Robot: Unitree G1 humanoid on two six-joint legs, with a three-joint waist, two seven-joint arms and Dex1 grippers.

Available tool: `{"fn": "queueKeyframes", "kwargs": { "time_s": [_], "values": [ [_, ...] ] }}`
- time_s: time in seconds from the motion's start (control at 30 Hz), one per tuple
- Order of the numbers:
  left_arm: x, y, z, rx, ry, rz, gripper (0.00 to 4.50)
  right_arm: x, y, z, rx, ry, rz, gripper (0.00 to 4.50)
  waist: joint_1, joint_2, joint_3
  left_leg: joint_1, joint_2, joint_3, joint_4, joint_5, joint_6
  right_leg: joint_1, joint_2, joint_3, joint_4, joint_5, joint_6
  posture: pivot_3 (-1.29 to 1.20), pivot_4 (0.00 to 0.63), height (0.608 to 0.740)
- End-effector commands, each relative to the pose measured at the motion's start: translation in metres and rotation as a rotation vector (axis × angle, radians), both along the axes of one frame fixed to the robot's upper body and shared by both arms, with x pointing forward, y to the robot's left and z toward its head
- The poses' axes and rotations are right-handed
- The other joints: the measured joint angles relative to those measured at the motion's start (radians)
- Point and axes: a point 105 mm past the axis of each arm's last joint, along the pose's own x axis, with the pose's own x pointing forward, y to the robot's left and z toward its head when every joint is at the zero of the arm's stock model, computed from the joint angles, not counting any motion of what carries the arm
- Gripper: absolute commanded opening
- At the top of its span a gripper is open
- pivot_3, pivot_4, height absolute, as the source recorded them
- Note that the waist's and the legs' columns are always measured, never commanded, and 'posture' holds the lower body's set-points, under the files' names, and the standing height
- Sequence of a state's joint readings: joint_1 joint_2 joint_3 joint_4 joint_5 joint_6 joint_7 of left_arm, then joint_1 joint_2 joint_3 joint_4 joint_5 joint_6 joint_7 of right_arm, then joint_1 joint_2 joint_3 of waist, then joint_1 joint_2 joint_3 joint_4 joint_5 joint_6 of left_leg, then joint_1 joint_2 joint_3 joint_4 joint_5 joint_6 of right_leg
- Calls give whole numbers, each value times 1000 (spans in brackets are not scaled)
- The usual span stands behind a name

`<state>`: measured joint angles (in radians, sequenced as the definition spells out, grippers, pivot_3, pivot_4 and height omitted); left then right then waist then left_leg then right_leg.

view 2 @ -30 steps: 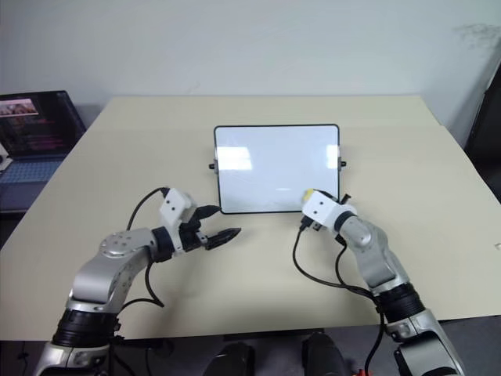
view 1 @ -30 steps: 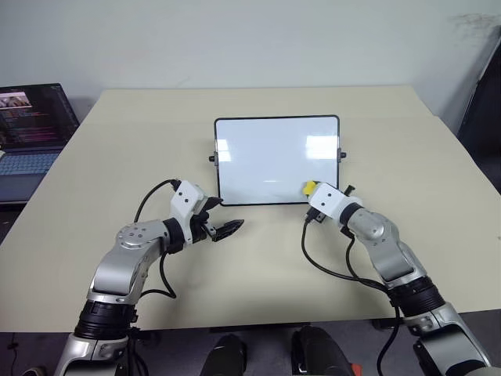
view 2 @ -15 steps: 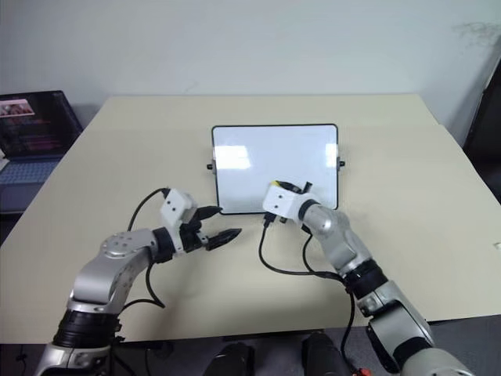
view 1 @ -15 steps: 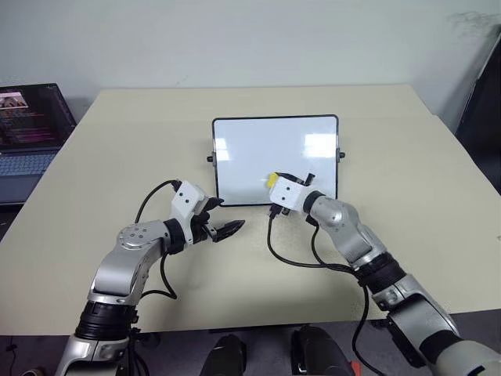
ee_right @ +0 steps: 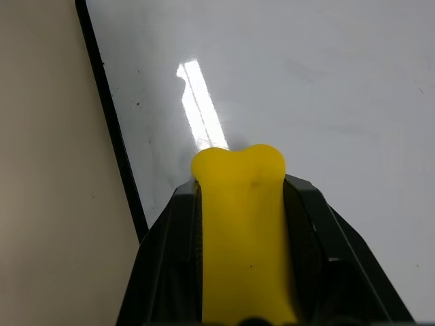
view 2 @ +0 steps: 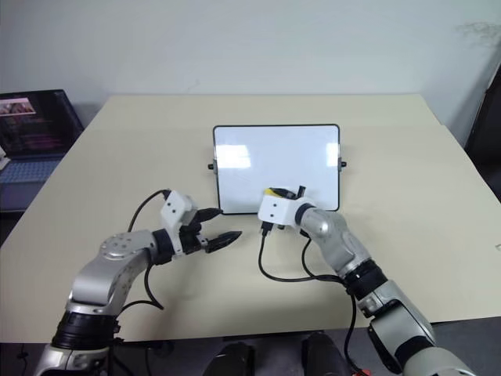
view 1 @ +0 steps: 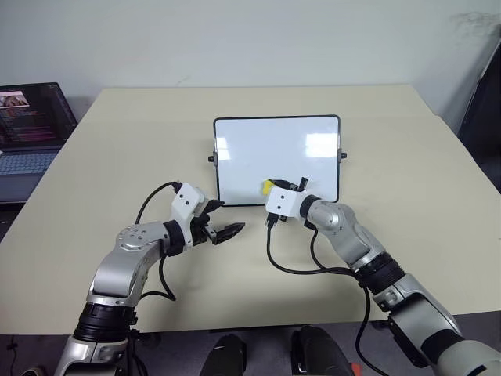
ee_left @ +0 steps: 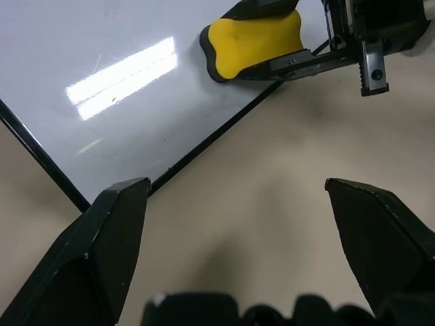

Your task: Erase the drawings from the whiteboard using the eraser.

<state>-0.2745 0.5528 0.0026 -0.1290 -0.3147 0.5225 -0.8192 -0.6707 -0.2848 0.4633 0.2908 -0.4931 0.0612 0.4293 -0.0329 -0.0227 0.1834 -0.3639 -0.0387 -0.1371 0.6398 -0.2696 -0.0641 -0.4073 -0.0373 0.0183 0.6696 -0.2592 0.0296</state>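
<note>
1. Yellow eraser (ee_right: 241, 231) clamped in right gripper (view 1: 275, 190), pressed on whiteboard (view 1: 258, 137) at its near edge, just inside the frame.
2. Left gripper (view 1: 227, 230) off the board's near-left corner, jaws spread, holding nothing, over the table (view 1: 141, 133).
3. Drawings: I can't find any on the white surface, only glare and faint specks.
4. My read: wiping looks nearly done; what's left is a check under the eraser, then set it down.

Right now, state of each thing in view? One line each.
whiteboard: propped up on the table, surface looks wiped, no drawings visible.
eraser: clamped in the right gripper, on the board near its front edge.
right gripper: shut on the eraser.
left gripper: open, holding nothing, off the board.
laptop: open, screen lit.
</note>
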Motion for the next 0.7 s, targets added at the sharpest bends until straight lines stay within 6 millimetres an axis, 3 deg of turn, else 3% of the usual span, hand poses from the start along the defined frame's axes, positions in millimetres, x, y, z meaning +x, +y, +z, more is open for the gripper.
{"fn": "queueKeyframes", "kwargs": {
  "time_s": [0.03,0.37,0.57,0.7],
  "values": [
    [-2,-7,12,-5,-43,-42,4500,3,-27,-7,-59,16,-68,1274,2,0,0,0,0,0,0,0,0,0,0,0,0,0,0,0,150,740],
    [-3,-8,12,-7,-40,-46,4500,-1,-78,-14,-88,49,-179,1273,5,0,0,0,0,-1,0,0,0,3,0,-1,-5,1,2,0,150,740],
    [-3,-9,12,-8,-39,-50,4500,-6,-78,10,-2,6,-171,1273,4,0,0,0,0,0,1,0,0,3,0,-1,-5,-1,5,0,150,740],
    [-6,-14,15,-9,-44,-88,4500,-17,-74,41,177,-10,-174,1273,4,0,0,-1,0,0,1,0,0,2,0,-1,-5,2,1,0,150,740]
  ]
}}
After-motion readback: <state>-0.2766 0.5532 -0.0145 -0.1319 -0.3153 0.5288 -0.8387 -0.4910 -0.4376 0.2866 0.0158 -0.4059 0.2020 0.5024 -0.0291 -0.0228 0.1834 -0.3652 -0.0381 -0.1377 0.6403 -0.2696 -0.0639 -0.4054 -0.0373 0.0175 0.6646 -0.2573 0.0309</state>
